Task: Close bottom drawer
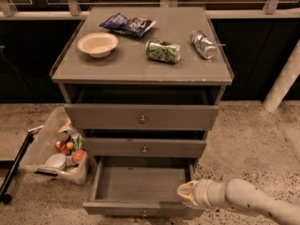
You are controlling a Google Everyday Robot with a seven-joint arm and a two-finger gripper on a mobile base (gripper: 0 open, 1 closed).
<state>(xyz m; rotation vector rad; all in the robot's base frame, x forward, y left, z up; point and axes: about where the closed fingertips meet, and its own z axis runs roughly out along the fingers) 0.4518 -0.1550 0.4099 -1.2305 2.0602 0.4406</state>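
1. The scene is a speckled stone floor point(253, 135) in front of a dark wall, with a pale railing running along the back and a white post point(283, 81) leaning at the right.
2. A grey three-drawer cabinet point(136, 69) stands in the middle. On its top lie a cream bowl point(97, 44), a blue chip bag point(128, 24), a green can point(162, 51) on its side and a silver can point(203, 44), also on its side.
3. On the floor just left of the cabinet sits a clear plastic bin point(47, 135) holding fruit and other bits, with a black pole point(14, 172) beside it.
4. The bottom drawer point(140, 184) is pulled well out, its plain grey inside showing and nothing visible in it. The top drawer point(140, 117) and middle drawer point(144, 147) sit further in.
5. The gripper point(186, 192) reaches in from the lower right and sits at the right end of the bottom drawer's front, at or just inside the corner. Whether it is open or closed cannot be told.
6. The drawer looks like a stiff wooden box, light while empty, and it should slide back on its runners under a steady push.
7. The flat front panel is the best place to press, near the small round knob point(144, 213). A push at the far right corner risks skewing the drawer and jamming it.
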